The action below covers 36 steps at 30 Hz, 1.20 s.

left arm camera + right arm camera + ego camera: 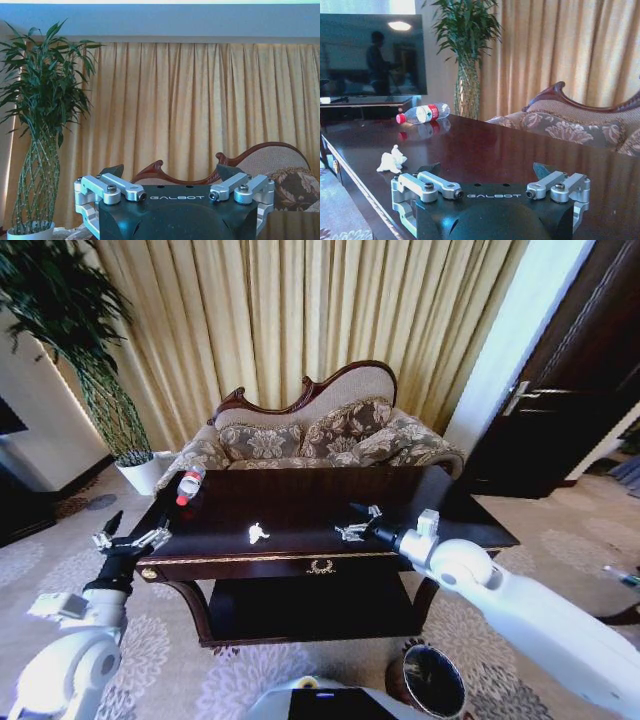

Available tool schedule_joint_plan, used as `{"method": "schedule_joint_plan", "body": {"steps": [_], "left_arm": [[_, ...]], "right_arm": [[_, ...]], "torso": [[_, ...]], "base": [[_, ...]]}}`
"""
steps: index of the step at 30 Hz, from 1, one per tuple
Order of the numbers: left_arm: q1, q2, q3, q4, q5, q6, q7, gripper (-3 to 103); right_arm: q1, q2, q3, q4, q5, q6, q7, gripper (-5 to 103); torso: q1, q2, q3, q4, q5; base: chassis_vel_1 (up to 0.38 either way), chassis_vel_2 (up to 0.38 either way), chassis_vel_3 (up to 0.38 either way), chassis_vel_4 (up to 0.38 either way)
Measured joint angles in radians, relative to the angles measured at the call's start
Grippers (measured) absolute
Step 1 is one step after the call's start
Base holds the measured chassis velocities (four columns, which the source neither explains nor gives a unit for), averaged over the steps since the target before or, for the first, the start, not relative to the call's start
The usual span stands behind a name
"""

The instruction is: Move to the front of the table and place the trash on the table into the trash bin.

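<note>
Crumpled white paper scrap [258, 533] on glossy table [300, 502], both end effectors spread open, empty

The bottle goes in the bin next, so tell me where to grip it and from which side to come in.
Grip the clear bottle across the middle of its body, near the label, coming down from above. It lies on its side near the table's far left corner with the red cap toward the front, so fingers closing across the round body should hold better than at the narrow cap. The open left gripper is nearer.
</note>
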Motion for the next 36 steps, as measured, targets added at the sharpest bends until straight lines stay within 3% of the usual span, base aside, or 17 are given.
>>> {"method": "schedule_joint_plan", "body": {"steps": [6,10,18,29,36], "left_arm": [[-0.005,0.000,0.009,-0.001,0.002,0.001,0.000,100],[-0.013,0.000,0.012,0.004,0.003,0.003,0.000,100],[-0.014,-0.007,0.004,0.011,0.002,0.003,0.000,100],[-0.018,-0.017,0.001,0.021,0.001,0.000,0.001,100],[-0.020,-0.020,0.003,0.029,0.001,0.000,0.002,100]], "right_arm": [[0.169,0.013,-0.138,-0.045,0.022,-0.004,-0.010,100],[0.329,0.058,-0.297,-0.070,0.060,-0.019,0.023,100],[0.441,0.106,-0.444,-0.076,0.066,-0.035,0.037,100],[0.505,0.206,-0.574,0.004,0.106,-0.170,0.293,100],[0.518,0.249,-0.600,0.009,0.140,-0.205,0.386,100]], "torso": [[0.000,0.000,0.000,0.0001,-0.0002],[0.000,0.000,0.000,0.0006,-0.0003],[0.000,0.000,0.000,0.0004,-0.0002],[0.000,0.000,0.000,0.0002,-0.0003],[0.000,0.000,0.000,0.0001,-0.0002]], "base": [[0.000,0.000,0.000,0.000],[0.000,0.000,0.000,0.000],[0.000,0.000,0.000,0.000],[0.000,0.000,0.000,0.000],[0.000,0.000,0.000,0.000]]}}
